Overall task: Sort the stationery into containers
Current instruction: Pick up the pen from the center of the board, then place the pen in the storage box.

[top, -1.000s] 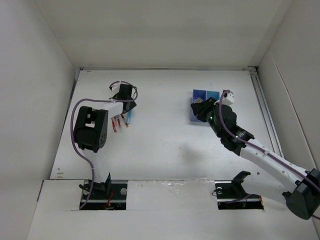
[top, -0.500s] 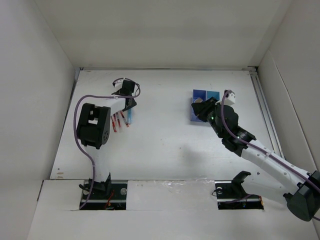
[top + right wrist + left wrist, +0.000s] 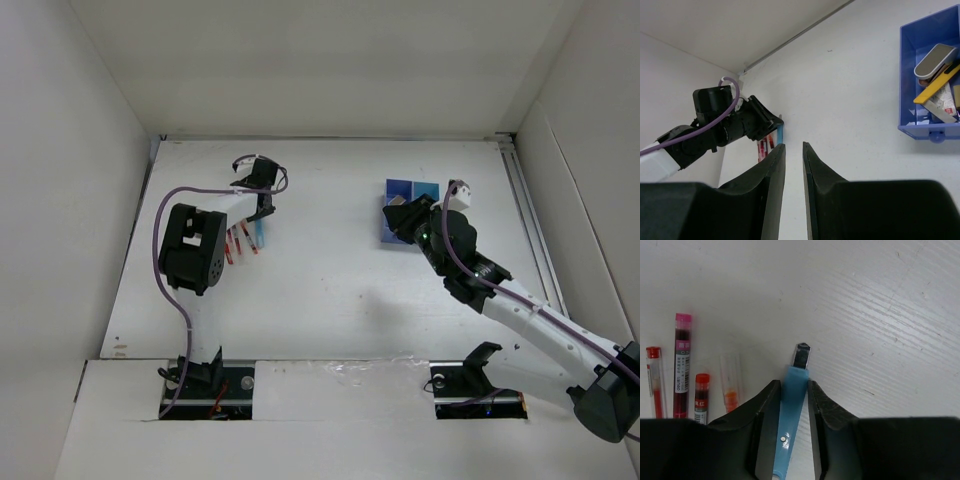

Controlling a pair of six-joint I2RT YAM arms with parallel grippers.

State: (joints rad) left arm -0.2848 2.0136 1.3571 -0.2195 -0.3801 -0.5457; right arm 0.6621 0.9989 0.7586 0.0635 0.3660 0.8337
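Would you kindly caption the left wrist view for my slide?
Left pincer gripping a light blue plastic-handled knife beside thin red capped tubes.

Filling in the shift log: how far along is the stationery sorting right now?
Done: the box already holds a few items, a yellow piece among them. In hand: the left hand is shut on the blue knife, far from the box. Left: that knife and the red capped tubes beside it have not yet reached the box.
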